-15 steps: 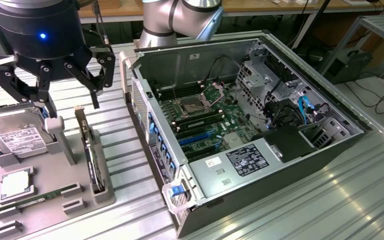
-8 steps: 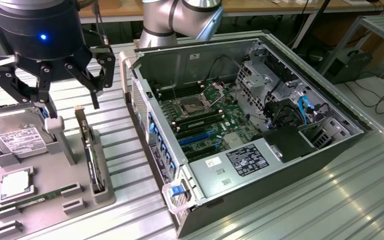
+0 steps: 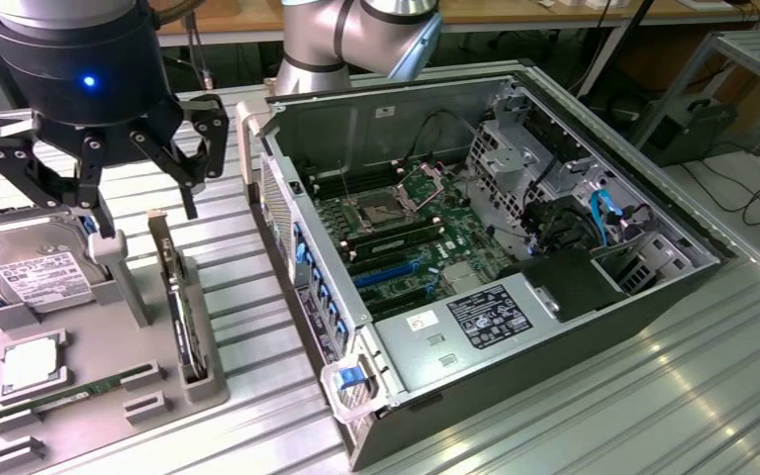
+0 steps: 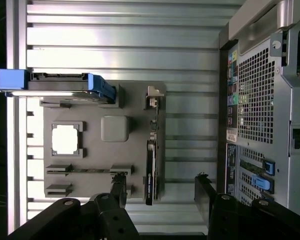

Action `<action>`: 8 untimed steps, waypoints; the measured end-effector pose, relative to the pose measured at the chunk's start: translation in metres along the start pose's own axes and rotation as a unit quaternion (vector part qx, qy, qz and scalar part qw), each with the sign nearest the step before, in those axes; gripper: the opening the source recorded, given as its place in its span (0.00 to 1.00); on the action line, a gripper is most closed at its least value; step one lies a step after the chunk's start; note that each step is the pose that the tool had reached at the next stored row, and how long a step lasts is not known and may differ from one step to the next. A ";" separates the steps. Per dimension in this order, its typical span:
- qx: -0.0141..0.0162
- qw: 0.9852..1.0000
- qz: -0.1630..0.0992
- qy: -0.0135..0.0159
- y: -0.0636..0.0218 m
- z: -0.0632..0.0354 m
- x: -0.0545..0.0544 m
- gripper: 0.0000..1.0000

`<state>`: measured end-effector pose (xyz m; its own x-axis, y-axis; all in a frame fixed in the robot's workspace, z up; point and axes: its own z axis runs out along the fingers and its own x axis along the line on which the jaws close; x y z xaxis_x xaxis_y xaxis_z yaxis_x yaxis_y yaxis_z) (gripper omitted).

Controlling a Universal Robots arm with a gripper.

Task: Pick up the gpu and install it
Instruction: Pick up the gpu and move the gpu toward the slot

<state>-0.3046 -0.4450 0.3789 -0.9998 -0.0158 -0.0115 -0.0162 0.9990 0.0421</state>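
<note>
The gpu [image 3: 177, 297] stands edge-on in a slot along the grey holder tray [image 3: 155, 341], a thin green card with a black fan part and a metal bracket at its far end. My gripper [image 3: 142, 220] hangs above the tray's far end, open, holding nothing. In the wrist view the gpu [image 4: 150, 170] lies between the two black fingertips [image 4: 119, 187], closer to that one, and the gripper [image 4: 160, 192] touches nothing. The open computer case [image 3: 486, 247] lies on the exterior view's right with its motherboard and blue slots [image 3: 387, 272] exposed.
On the tray also sit a silver hard drive [image 3: 37, 267], a square processor [image 3: 31, 364] and a narrow RAM stick [image 3: 76, 393]. The case's back wall [image 4: 262, 115] runs close beside the tray. Ribbed metal table [image 3: 644, 396] surrounds both.
</note>
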 end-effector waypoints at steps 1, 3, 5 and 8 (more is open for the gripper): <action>0.000 1.000 0.000 0.000 0.0000 0.0004 0.000 0.66; 0.000 1.000 -0.001 0.000 0.0001 0.0012 0.000 0.66; 0.000 1.000 -0.001 0.000 0.0001 0.0023 0.000 0.66; 0.000 1.000 -0.002 0.000 0.0000 0.0039 0.000 0.66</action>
<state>-0.3046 -0.4448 0.3750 -0.9997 -0.0203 -0.0115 -0.0208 0.9989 0.0421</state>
